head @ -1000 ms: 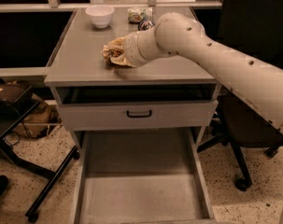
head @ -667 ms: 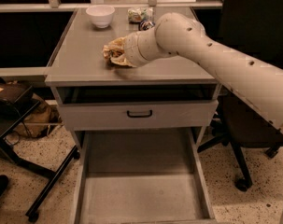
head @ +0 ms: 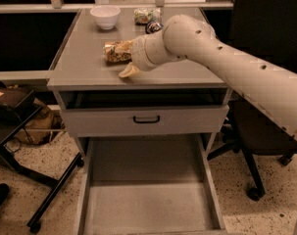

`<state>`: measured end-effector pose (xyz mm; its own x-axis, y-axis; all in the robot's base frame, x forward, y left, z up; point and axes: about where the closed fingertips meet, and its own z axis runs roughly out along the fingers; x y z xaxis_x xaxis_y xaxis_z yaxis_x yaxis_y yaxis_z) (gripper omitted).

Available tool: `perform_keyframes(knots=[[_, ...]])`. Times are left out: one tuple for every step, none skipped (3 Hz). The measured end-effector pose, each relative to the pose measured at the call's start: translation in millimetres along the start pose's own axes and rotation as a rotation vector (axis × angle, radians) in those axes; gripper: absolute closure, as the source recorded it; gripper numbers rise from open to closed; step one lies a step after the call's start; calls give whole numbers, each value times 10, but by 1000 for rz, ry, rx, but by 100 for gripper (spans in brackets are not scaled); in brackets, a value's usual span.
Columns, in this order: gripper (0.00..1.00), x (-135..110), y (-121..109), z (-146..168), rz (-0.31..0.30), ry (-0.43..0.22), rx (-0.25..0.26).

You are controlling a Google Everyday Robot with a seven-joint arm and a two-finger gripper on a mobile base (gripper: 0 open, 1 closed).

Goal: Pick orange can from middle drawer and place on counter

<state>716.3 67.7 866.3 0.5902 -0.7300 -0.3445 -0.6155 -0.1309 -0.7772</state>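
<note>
The orange can [head: 116, 52] lies on its side on the counter [head: 79, 58], left of centre. My gripper [head: 123, 58] is at the end of the white arm that reaches in from the right, right at the can's right end. One pale finger [head: 128, 71] is spread toward the counter's front edge, a little apart from the can; the other finger shows over its upper side. The gripper looks open. The middle drawer [head: 148, 202] is pulled out below, and its grey floor is bare.
A white bowl [head: 105, 16], a pale snack packet [head: 147, 15] and a dark blue can [head: 153, 27] stand at the back of the counter. The drawer front with a black handle [head: 146, 119] is closed. An office chair [head: 256, 146] is at the right; black stand legs [head: 45, 190] are at the left.
The arm has hardly moved. The front finger now sits a little further from the can, toward the counter's front edge.
</note>
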Motion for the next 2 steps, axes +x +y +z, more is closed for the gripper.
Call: perform_keyframes(knots=[[0,0,0,1,0,0,0],[0,-1,0,1,0,0,0]])
